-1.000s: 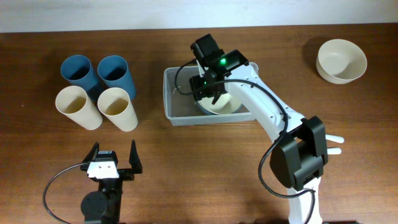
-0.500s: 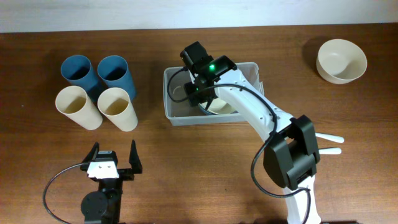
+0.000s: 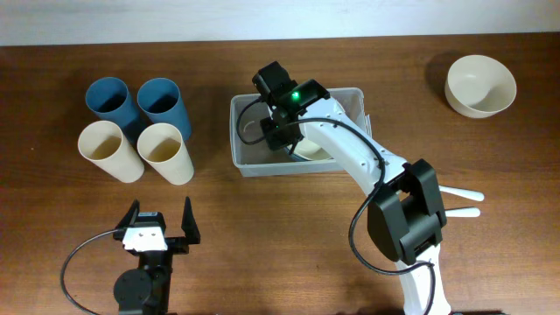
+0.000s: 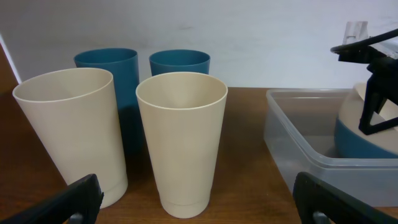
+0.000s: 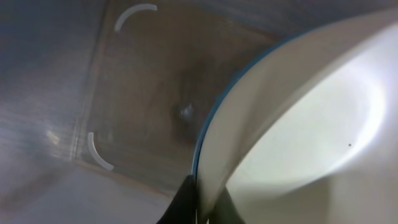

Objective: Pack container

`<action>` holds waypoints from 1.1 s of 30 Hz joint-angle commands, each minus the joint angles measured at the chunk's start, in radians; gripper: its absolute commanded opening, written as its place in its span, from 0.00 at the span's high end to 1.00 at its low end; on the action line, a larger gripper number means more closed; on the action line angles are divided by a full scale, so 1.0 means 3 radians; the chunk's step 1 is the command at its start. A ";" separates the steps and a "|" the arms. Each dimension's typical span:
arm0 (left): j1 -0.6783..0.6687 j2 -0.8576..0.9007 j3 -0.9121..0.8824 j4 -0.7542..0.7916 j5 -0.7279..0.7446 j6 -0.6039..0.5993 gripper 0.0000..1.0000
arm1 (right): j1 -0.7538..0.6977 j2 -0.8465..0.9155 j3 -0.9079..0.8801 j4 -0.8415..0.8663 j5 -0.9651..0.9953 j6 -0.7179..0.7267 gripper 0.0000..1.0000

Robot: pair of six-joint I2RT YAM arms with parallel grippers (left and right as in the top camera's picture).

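The container, a clear plastic bin, stands at the table's middle back. Inside it lie two nested bowls, a cream one in a blue one. My right gripper reaches down into the bin and is shut on the inner bowl's left rim. In the right wrist view the fingertips pinch the cream rim of the inner bowl above the container's floor. My left gripper rests open near the front left, holding nothing. Its view shows the container and the bowls at right.
Two blue cups and two cream cups stand upright left of the bin. A cream bowl sits at the back right. White utensils lie right of the right arm's base.
My right gripper has moved down inside the container and closed on the inner bowl's rim. The left arm has not moved.
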 commanded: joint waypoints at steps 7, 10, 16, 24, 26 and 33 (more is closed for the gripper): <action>0.0020 -0.0027 -0.0008 -0.0025 -0.0008 0.0042 0.00 | 0.0005 0.0037 0.0306 -0.0178 0.0080 0.0017 0.96; 0.0020 -0.0027 -0.0008 -0.0025 -0.0008 0.0041 0.00 | 0.0005 0.0037 0.0476 -0.0312 0.0080 0.0017 0.96; 0.0020 -0.0027 -0.0008 -0.0025 -0.0008 0.0041 0.00 | 0.0005 0.0037 0.0857 -0.0661 0.0239 0.0032 0.96; 0.0020 -0.0027 -0.0008 -0.0025 -0.0008 0.0042 0.00 | 0.0005 0.0043 0.1034 -0.0978 0.0370 0.0029 0.96; 0.0020 -0.0027 -0.0008 -0.0025 -0.0008 0.0042 0.00 | 0.0005 0.0047 0.1031 -0.1001 0.0404 0.0031 0.96; 0.0020 -0.0027 -0.0008 -0.0025 -0.0008 0.0042 0.00 | 0.0006 0.0052 0.1016 -0.1044 0.0430 0.0029 0.96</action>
